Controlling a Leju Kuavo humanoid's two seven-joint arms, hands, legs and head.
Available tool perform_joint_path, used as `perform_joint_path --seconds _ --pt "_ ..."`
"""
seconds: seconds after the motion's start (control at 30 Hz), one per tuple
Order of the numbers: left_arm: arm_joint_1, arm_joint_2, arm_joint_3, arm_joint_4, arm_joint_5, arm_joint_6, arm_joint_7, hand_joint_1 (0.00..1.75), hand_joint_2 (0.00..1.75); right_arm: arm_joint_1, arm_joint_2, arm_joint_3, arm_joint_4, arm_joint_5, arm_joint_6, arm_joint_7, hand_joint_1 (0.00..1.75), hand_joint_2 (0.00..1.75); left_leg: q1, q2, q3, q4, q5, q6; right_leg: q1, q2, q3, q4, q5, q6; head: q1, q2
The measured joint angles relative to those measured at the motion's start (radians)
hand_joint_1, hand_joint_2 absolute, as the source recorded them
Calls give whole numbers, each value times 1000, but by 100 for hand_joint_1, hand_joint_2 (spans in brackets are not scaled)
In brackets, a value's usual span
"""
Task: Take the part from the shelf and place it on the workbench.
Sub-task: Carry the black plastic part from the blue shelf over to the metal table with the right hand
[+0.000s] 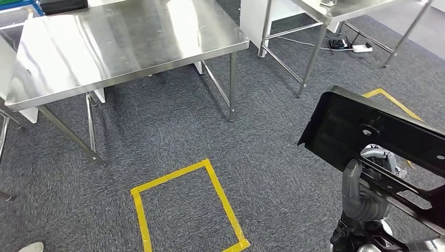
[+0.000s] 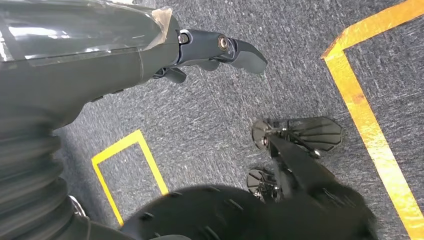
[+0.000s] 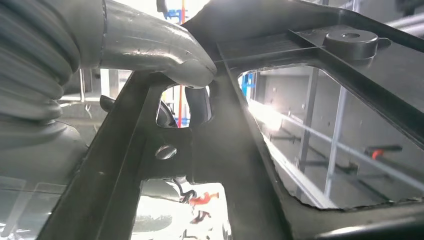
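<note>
The black part (image 1: 362,131) runs off the head view's right edge and hides most of the right hand (image 1: 362,202) gripping it.

Even overhead light fills the head view, throwing broad white glare across the steel workbench (image 1: 126,47) and only soft shadows under its legs on the carpet (image 1: 173,126), with straight edges bowing slightly toward the corners. The left wrist view is dimmer and smeared by motion blur, worst on the dark shapes low in the frame, while the yellow tape (image 2: 367,115) stays fairly crisp. The right wrist view is backlit: the black part (image 3: 240,150) is a soft, out-of-focus silhouette against blown-out background patches and hazy flare
</note>
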Motion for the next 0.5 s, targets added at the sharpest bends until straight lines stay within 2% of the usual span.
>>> perform_joint_path --seconds 0.03,0.07,0.1,0.13,0.17,0.2,0.23,0.27,0.3,0.33,0.37,0.4,0.43,0.47,0.5 --pt "-2 0 0 0 -2 0 1 0 175 0 2 -1 -2 3 3 0 175 175 -5 11 10 -22 1 5 3 -10 2 0 -2 4 0 0" --pt "-3 0 0 0 -3 0 2 0 175 0 4 -3 -3 5 6 0 175 175 -10 6 9 -26 -1 8 5 -21 3 -2 -3 8 1 0" --pt "-3 0 0 0 -3 1 2 0 175 0 5 -4 -5 7 9 1 175 175 -10 -8 8 -30 2 12 6 -32 7 -5 -5 13 1 0" --pt "-2 0 0 0 -4 1 3 0 175 0 7 -6 -8 9 12 1 175 175 -8 -21 11 -37 6 16 5 -27 8 -2 -8 18 1 0" --pt "-1 0 0 0 -4 3 5 0 175 0 8 -8 -10 10 15 1 175 175 -5 -33 14 -44 12 21 5 -5 3 11 -18 21 1 0" --pt "-2 0 0 0 -4 4 6 0 175 0 9 -10 -13 11 18 1 175 175 0 -45 18 -50 17 27 4 27 -13 46 -36 22 2 0" --pt "-3 0 0 0 -5 6 8 0 175 2 10 -13 -14 12 21 2 175 175 4 -57 19 -53 20 30 1 64 -42 104 -63 21 4 0" --pt "-4 0 0 0 -5 7 8 0 175 4 10 -15 -14 13 23 2 175 175 5 -71 18 -54 22 32 0 87 -78 175 -91 19 4 0" --pt "-5 -1 0 0 -5 8 8 0 175 6 10 -17 -14 13 25 3 175 175 6 -86 16 -54 23 33 -2 96 -112 241 -113 19 5 0" --pt "-6 -2 0 0 -6 9 9 0 175 8 10 -20 -14 13 27 4 175 175 6 -102 16 -53 23 33 -4 98 -135 282 -122 24 5 0" --pt "-5 -2 0 0 -6 9 9 0 175 9 10 -21 -14 13 27 5 175 175 7 -117 16 -53 23 31 -6 99 -139 284 -113 33 5 0" --pt "-4 -3 0 0 -7 9 10 0 175 9 10 -23 -14 13 28 5 175 175 9 -132 17 -52 24 30 -9 103 -123 243 -88 44 5 0" --pt "-3 -4 0 0 -7 9 10 0 175 9 11 -24 -14 13 28 5 175 175 11 -147 18 -51 24 26 -14 115 -92 172 -54 57 6 0" --pt "-4 -4 0 0 -8 10 10 0 175 9 10 -25 -14 14 28 5 175 175 12 -162 17 -47 23 20 -20 141 -60 98 -25 66 7 0" --pt "-4 -4 0 0 -10 10 11 0 175 10 10 -27 -14 14 28 5 175 175 11 -175 14 -43 22 14 -25 161 -35 41 -3 66 7 0"
